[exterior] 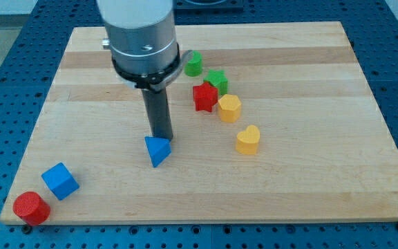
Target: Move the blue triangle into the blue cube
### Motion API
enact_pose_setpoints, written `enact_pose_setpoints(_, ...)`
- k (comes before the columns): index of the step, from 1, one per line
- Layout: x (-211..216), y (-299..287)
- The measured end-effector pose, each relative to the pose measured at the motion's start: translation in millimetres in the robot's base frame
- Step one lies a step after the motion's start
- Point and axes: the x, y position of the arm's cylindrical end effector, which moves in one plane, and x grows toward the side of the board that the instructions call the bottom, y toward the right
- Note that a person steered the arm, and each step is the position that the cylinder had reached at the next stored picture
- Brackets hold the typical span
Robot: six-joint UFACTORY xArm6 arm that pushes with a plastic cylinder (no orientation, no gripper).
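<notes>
The blue triangle (157, 150) lies on the wooden board (309, 187), a little left of the middle. The blue cube (60, 181) sits near the view's bottom left, well apart from the triangle. My tip (162, 137) stands just above the triangle's upper right edge, touching or nearly touching it. The rod hangs from the grey arm body (142, 34) at the view's top.
A red cylinder (31, 207) sits at the bottom left corner beside the blue cube. To the right of the rod are a green block (194, 64), a green star (217, 80), a red star (204, 96), a yellow hexagon (229, 108) and a yellow heart (248, 139).
</notes>
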Motion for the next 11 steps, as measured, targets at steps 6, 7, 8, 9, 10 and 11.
enact_pose_setpoints(6,29.3,36.8)
enact_pose_setpoints(7,26.8,19.0)
enact_pose_setpoints(8,26.8,-5.2)
enact_pose_setpoints(9,26.8,-30.0)
enact_pose_setpoints(10,26.8,-50.2)
enact_pose_setpoints(11,26.8,-67.8)
